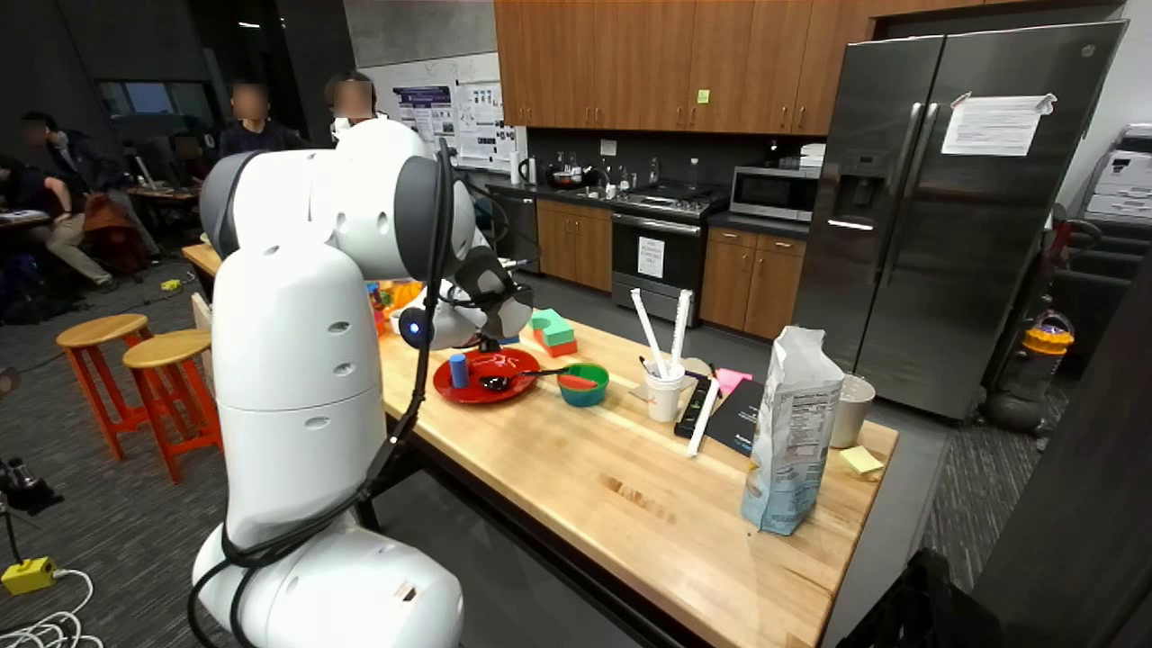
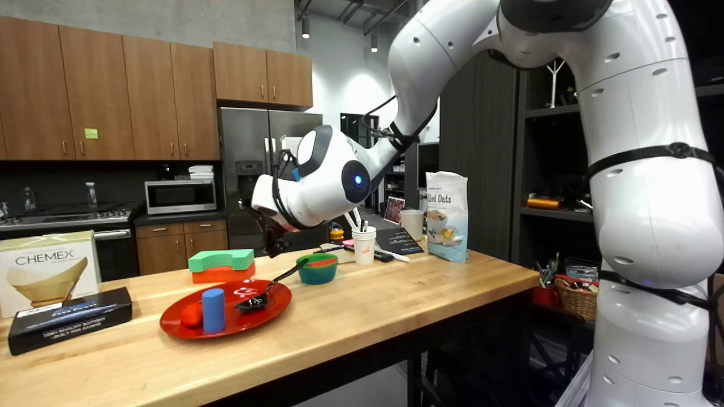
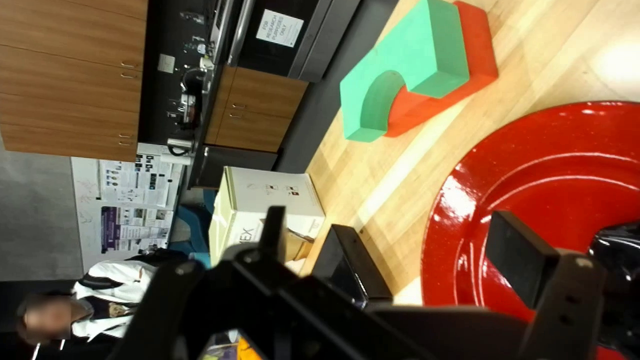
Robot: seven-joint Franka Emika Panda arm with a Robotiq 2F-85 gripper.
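Two fingers (image 3: 520, 257) of my gripper (image 3: 395, 235) stand spread apart with nothing between them, above the table (image 2: 384, 294) near the red plate (image 2: 266, 315). On that plate I see a blue cylinder (image 2: 213, 311), a red rounded piece (image 2: 192, 315) and a black spoon (image 2: 252, 304), whose handle reaches toward the green-and-blue bowl (image 2: 318, 275); near the plate, a green notched block (image 3: 415, 55) lies on a red block (image 3: 407, 112).

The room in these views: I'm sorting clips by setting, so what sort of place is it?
Probably a kitchen area in a research lab: it has a fridge and an oven, and the sign on the oven reads "FOR RESEARCH PURPOSES ONLY".
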